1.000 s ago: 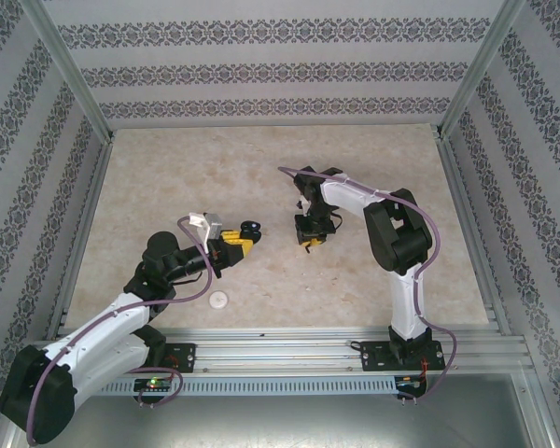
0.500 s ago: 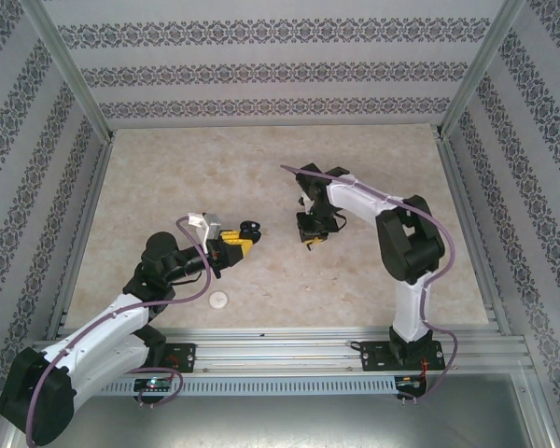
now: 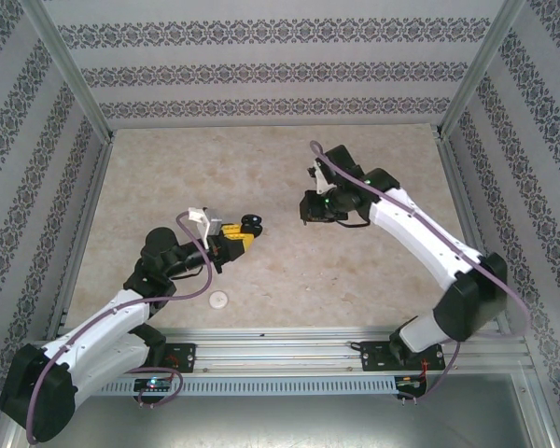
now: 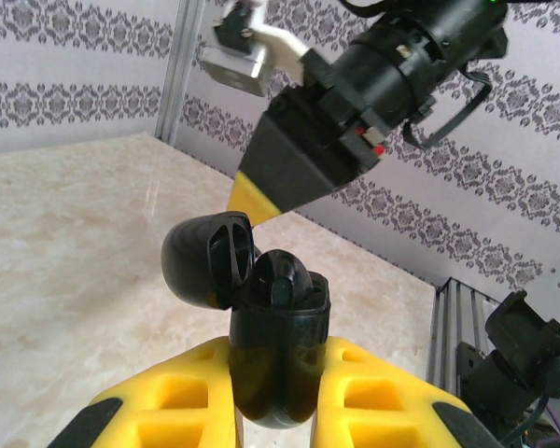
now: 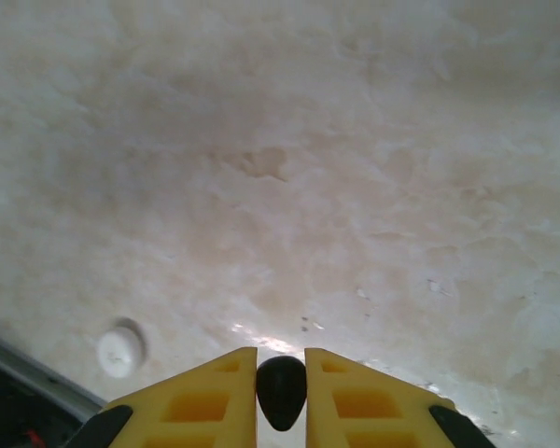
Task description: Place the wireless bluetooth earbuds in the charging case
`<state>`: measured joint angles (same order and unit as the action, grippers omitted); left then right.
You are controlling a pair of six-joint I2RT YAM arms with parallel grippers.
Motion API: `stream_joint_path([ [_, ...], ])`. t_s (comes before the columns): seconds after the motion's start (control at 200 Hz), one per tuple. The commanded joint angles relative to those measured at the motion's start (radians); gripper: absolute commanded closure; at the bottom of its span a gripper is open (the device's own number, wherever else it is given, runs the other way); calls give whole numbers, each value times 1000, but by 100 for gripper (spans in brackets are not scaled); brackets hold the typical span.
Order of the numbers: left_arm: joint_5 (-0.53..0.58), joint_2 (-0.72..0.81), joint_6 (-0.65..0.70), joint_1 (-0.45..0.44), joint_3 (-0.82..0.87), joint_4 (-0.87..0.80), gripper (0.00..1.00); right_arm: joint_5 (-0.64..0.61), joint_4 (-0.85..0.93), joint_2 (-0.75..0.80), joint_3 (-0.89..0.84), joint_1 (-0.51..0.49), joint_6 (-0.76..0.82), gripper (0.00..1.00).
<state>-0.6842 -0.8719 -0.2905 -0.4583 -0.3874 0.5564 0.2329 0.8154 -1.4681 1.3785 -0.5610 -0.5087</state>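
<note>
My left gripper [image 3: 237, 237] is shut on the black charging case [image 4: 278, 345], which it holds upright above the table. The case's lid [image 4: 205, 257] is swung open to the left, and one black earbud [image 4: 282, 275] sits in the case's top. To the right of the case, and apart from it, my right gripper [image 3: 310, 211] hangs in the air. In the right wrist view, the right gripper [image 5: 281, 373] is shut on a second black earbud [image 5: 281, 392] between its yellow fingers. The left wrist view shows the right gripper [image 4: 294, 159] above and behind the case.
A small white round piece [image 3: 220, 299] lies on the marble table [image 3: 289, 280] near the front rail, below the left gripper; it shows as the white piece [image 5: 119, 350] in the right wrist view. Metal frame rails run along the table's sides.
The right arm has stretched out, its elbow swinging down to the right, and its gripper has risen and shifted slightly away from the case. The left gripper has nudged up a little with the case.
</note>
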Motion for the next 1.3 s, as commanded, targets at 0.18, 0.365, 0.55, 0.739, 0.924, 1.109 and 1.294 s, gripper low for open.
stream_joint_path([
  [0.18,11,-20,-1,-7,-33,171,100,22,-230,197,-45,-112,-155,83],
  [0.365,13,-44,-10,-7,-44,214,100,-9,-323,255,-56,-179,-197,82],
  [0.55,27,-53,-19,-7,-48,236,100,-76,-429,291,-110,-253,-241,84],
  [0.739,33,-51,-39,-7,-49,252,100,-86,-494,272,-140,-301,-254,84],
  [0.924,29,-49,-56,-7,-51,247,100,-75,-534,246,-145,-323,-249,84],
  [1.109,21,-50,-75,-7,-50,252,100,-74,-548,239,-147,-329,-242,84],
  [1.294,12,-53,-94,-7,-50,262,100,-79,-565,232,-153,-329,-242,84],
])
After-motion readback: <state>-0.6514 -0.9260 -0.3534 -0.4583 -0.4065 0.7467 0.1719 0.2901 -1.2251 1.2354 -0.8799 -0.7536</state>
